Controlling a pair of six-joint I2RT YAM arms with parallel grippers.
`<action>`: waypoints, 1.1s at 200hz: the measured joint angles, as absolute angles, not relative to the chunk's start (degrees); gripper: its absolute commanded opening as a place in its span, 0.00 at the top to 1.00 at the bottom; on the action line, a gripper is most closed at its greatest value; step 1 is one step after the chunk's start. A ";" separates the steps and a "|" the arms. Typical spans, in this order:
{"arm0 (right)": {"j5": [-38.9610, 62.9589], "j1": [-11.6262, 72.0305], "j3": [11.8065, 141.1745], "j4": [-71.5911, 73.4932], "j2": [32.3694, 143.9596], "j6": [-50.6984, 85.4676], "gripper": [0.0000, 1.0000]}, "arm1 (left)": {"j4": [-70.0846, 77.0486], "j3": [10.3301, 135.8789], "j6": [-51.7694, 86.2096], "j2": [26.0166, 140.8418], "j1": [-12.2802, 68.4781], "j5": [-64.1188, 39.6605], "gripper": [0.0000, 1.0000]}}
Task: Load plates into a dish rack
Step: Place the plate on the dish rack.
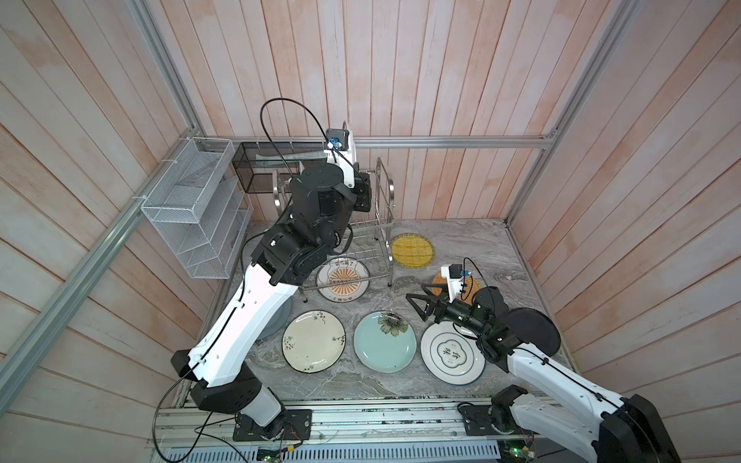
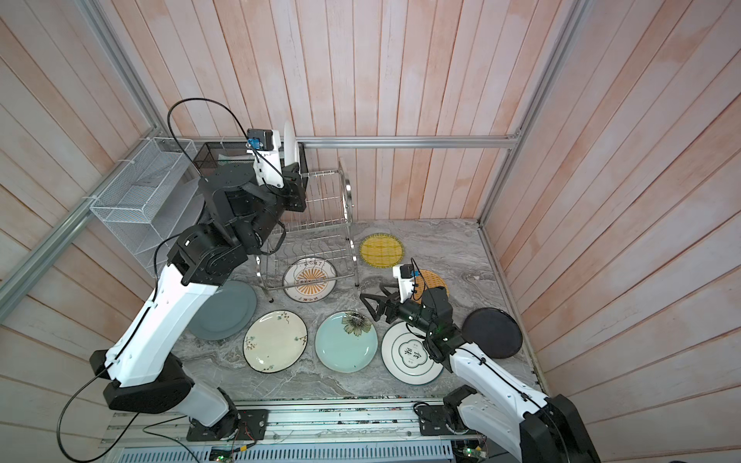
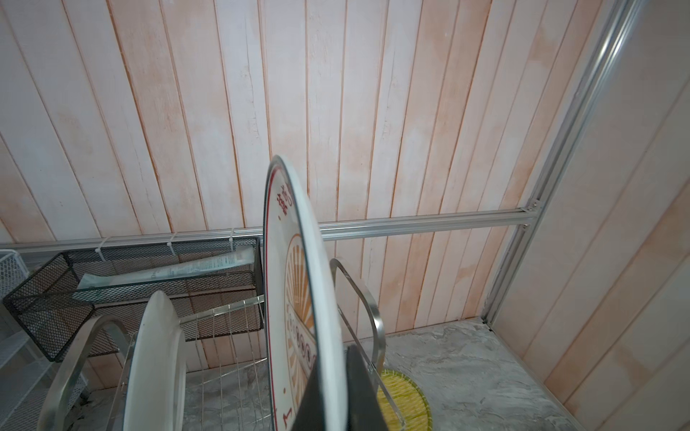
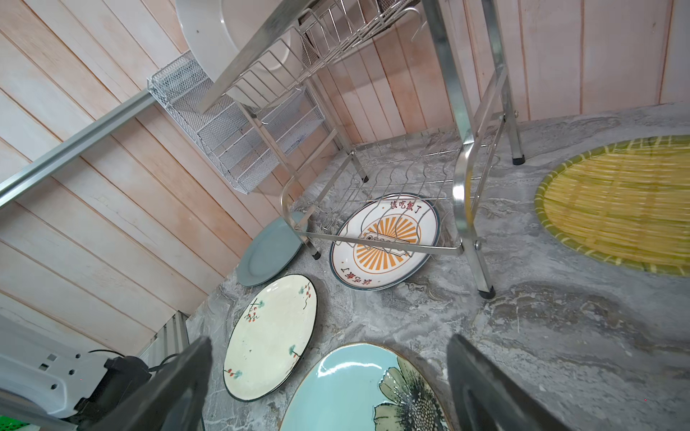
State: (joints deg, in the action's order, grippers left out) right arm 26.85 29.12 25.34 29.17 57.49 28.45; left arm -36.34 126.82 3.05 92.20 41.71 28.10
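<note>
Top view first: the left hand (image 2: pixel 294 172) is high over the rack (image 2: pixel 347 188), clamped on the held plate (image 2: pixel 289 142), which stands on edge above the upper tier. Down at the table (image 2: pixel 441 240), the right hand (image 2: pixel 368 305) hovers, spread wide and holding nothing, just off the blue plate (image 2: pixel 345 342) and the lettered plate (image 2: pixel 411 354). The cream plate (image 2: pixel 275 340), grey plate (image 2: pixel 224 310), black plate (image 2: pixel 492 332) and yellow plate (image 2: pixel 381 249) all lie flat, and the sunburst plate (image 2: pixel 309 279) lies flat beneath the rack's lower tier. Left wrist now: the held plate (image 3: pixel 298 298) is upright, orange rays and red lettering showing, a black finger (image 3: pixel 336 403) tight on its rim. Beside it a white plate (image 3: pixel 157 365) stands in the rack (image 3: pixel 358 298), probably slotted, though its base is out of view. Right wrist: fingers (image 4: pixel 179 388) well apart above the blue plate (image 4: pixel 347 392), with the sunburst plate (image 4: pixel 384 242) beyond under the wires.
</note>
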 measured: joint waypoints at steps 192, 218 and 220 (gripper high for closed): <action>25.54 31.48 25.21 30.79 58.94 26.87 0.02 | -43.83 122.85 5.41 98.65 26.28 15.97 1.00; 25.54 31.53 25.21 30.83 60.05 26.87 0.02 | -44.01 121.99 5.43 99.24 26.13 17.32 1.00; 25.54 31.53 25.21 30.83 60.10 26.87 0.02 | -44.03 121.89 5.43 99.24 26.09 17.43 1.00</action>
State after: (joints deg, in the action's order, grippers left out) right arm 25.54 31.53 25.21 30.83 60.10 26.87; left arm -44.03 121.89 5.43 99.24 26.09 17.43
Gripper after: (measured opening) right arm 0.978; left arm 0.086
